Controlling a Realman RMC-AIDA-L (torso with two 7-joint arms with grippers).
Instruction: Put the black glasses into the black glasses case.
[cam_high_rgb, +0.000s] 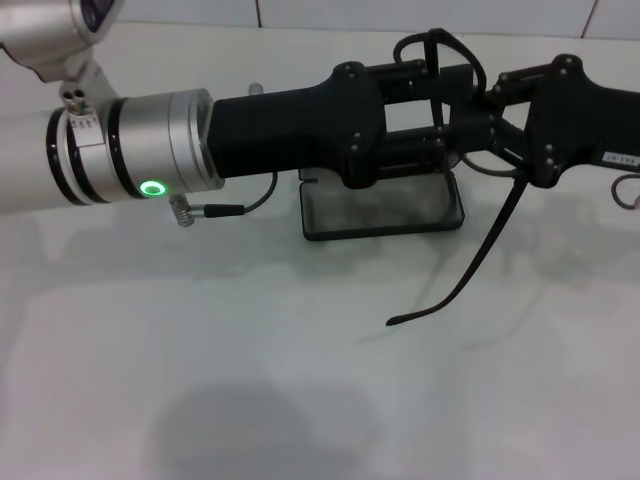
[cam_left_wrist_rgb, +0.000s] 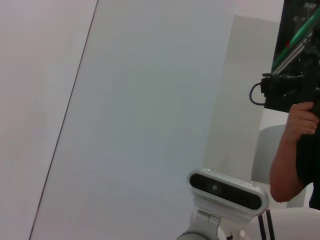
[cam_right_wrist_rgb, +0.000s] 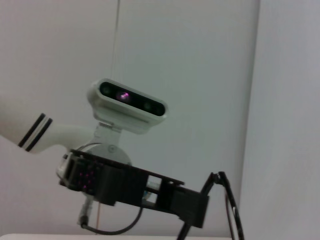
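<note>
1. Fingers of the left gripper (cam_high_rgb: 440, 130) and right gripper (cam_high_rgb: 480, 120) meet above the table (cam_high_rgb: 300, 400), only the right one closed on the black glasses (cam_high_rgb: 452, 60) held aloft; one temple arm dangles down toward the near edge.
2. Behind, toward the far edge, the black glasses case (cam_high_rgb: 380, 212) lies open.

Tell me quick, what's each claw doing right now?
Left gripper: part open at the black glasses, above the black glasses case.
Right gripper: gripping the glasses.
</note>
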